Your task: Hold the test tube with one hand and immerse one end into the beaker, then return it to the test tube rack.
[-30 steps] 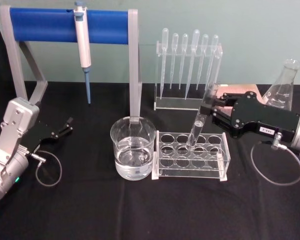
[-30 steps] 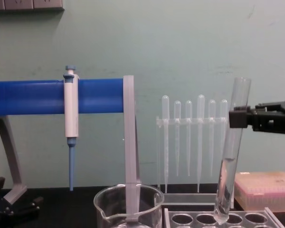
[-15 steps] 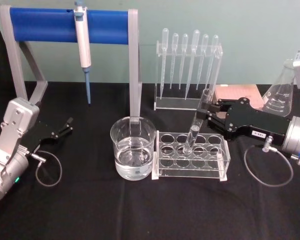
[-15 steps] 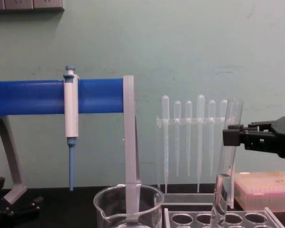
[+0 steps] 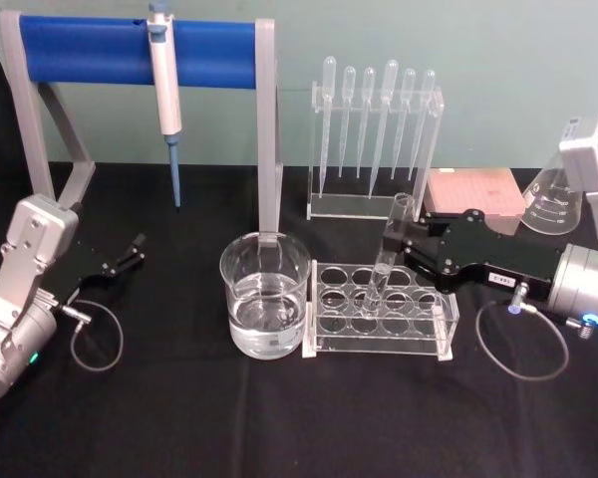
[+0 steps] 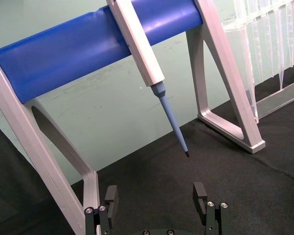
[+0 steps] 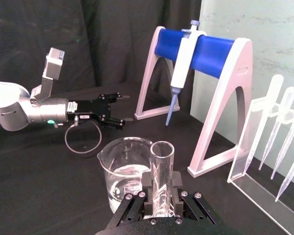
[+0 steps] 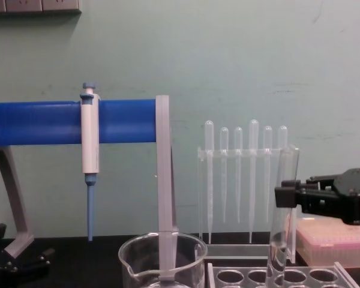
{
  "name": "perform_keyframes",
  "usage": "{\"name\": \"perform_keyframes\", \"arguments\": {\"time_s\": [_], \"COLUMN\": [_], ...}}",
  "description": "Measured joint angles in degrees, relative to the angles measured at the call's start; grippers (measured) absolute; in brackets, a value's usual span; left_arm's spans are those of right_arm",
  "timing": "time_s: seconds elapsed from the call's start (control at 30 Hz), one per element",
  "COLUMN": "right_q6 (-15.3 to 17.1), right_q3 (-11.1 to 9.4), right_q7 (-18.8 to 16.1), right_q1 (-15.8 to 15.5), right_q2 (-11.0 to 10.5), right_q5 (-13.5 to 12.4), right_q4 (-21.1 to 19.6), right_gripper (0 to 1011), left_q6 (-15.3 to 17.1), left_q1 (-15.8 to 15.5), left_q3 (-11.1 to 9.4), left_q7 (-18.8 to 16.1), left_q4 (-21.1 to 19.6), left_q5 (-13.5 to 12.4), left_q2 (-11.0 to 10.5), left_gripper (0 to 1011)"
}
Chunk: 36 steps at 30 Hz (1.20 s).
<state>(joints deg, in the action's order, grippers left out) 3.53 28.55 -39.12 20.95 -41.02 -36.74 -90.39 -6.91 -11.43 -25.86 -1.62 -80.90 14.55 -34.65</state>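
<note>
One test tube (image 5: 389, 251) in play, pinched some way below its open rim by the right gripper (image 5: 407, 242); jaws pressed on the glass from both sides, clear in the right wrist view (image 7: 161, 193). Tube stands near upright, its closed end down inside a hole of the clear rack (image 5: 439, 334), which sits just beside the beaker (image 5: 265, 307) on the black bench (image 5: 279, 418). Beaker holds water, spout toward the near left.

Handling judgement: thin glass, light, rigid, smooth-walled. Likely slippery, more so if the lower end is wet, and brittle under side load. Present hold high on the tube gives a long free length below, so any tilt swings the bottom against the rack hole edges. Grip should be firm enough to stop slipping, not enough to crush; a hold about a quarter of the way down from the rim, as now, looks right, since the rim offers a stop.

Left gripper (image 5: 132, 251) rests at the bench's left side, fingers (image 6: 110, 197) spread, holding nothing, pointing toward the blue pipettor stand (image 5: 120, 50).
</note>
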Motion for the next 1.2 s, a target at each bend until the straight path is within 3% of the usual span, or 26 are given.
{"name": "perform_keyframes", "arguments": {"time_s": [0.47,1.03,1.2], "right_q6": [-0.51,-0.47,-0.45], "right_q3": [0.85,0.96,0.93], "right_q7": [-0.88,-0.86,-0.84], "right_q1": [-0.31,-0.20,-0.20], "right_q2": [1.62,1.73,1.71], "right_q5": [1.16,1.42,1.34], "right_q4": [2.71,2.84,2.81], "right_gripper": [221,221,336], "left_q6": [0.00,0.00,0.00], "left_q1": [0.00,0.00,0.00], "left_q3": [0.00,0.00,0.00], "left_q7": [0.00,0.00,0.00], "left_q4": [0.00,0.00,0.00], "left_q5": [0.00,0.00,0.00], "left_q2": [0.00,0.00,0.00], "left_gripper": [1000,1000,1000]}}
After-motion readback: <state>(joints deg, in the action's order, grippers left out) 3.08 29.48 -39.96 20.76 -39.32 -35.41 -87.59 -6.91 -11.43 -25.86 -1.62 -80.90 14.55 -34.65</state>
